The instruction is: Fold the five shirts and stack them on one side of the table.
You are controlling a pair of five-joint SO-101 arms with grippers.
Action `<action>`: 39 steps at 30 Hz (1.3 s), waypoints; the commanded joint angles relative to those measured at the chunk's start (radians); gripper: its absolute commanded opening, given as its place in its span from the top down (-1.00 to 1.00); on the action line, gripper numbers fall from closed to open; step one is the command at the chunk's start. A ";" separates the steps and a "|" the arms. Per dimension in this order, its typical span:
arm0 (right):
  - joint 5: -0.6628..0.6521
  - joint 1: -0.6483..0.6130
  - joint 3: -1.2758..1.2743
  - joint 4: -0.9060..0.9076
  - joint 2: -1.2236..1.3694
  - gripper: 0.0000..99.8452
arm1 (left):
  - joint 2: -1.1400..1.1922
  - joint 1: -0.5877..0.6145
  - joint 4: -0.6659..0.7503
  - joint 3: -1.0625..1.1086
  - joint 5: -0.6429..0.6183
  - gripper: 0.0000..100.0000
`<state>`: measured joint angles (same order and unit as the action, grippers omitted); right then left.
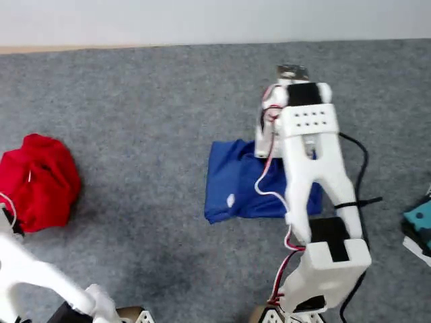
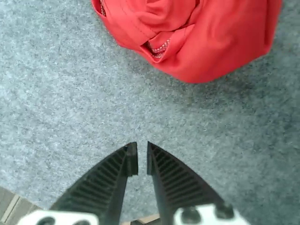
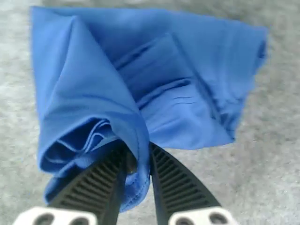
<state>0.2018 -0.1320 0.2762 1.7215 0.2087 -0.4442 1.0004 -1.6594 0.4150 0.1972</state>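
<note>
A blue shirt lies partly folded in the middle of the grey table. My right arm stands over its right part. In the right wrist view my right gripper is shut on a lifted fold of the blue shirt, and the cloth drapes over the left finger. A crumpled red shirt sits at the left edge of the table. My left gripper hangs just short of the red shirt, with its fingers nearly touching and nothing between them. The left arm shows at the near left corner.
A teal cloth item pokes in at the right edge. Grey carpet-like table surface lies bare between the red and blue shirts and along the far side. The table's far edge meets a pale wall.
</note>
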 commanded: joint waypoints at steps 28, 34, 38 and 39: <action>-0.137 0.179 -0.183 -0.236 -0.048 0.83 | -0.029 -0.063 -0.008 -0.010 -0.017 0.91; -0.120 0.202 -0.160 -0.162 -0.061 0.39 | -0.029 -0.061 -0.008 -0.012 -0.017 0.91; -0.121 0.219 -0.098 -0.096 -0.085 0.35 | -0.029 -0.060 -0.008 -0.012 -0.017 0.91; -0.121 0.219 -0.084 -0.073 -0.099 0.35 | -0.029 -0.060 -0.008 -0.012 -0.017 0.91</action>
<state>0.0821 0.0752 0.0982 1.6049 0.1887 -0.4442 0.9406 -1.6609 0.4150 0.1895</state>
